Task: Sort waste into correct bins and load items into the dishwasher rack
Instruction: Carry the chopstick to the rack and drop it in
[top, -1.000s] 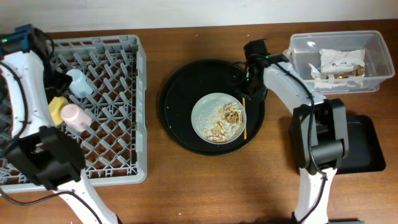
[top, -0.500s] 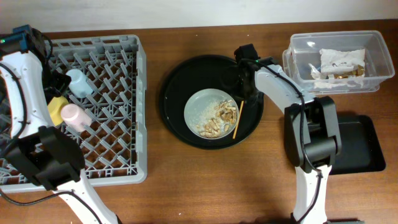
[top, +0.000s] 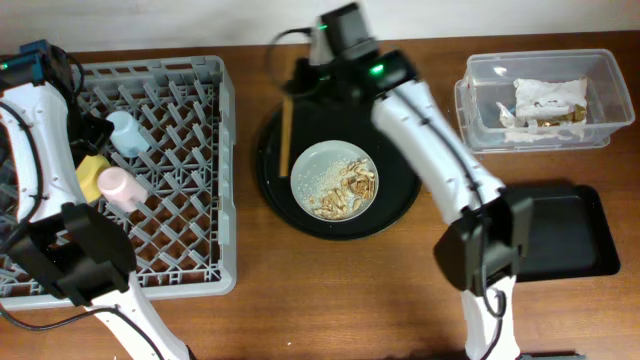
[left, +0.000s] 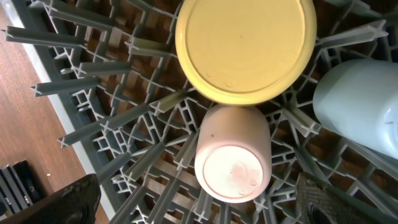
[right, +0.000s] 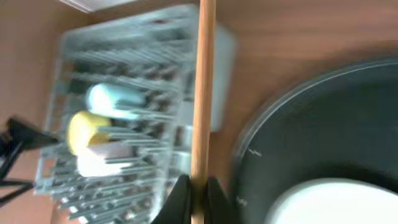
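1. my right gripper (right: 194, 190) is clamped on one end of the thin brown wooden chopsticks (right: 203, 93), over the left rim of the round black tray (top: 263, 175).
2. i reckon a quick swing toward the large grey plastic rack (top: 228, 200) could twist them loose.

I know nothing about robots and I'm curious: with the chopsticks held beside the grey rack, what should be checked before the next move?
1. Chopsticks clamped in right gripper: ok.
2. Both chopsticks gripped: cannot tell, one shaft shows.
3. Chopsticks off the grey plate: ok.
4. Free slots in dishwasher rack: ok, its right half holds no dishes.
5. Left arm out of the path: cannot tell; it hangs over the rack.
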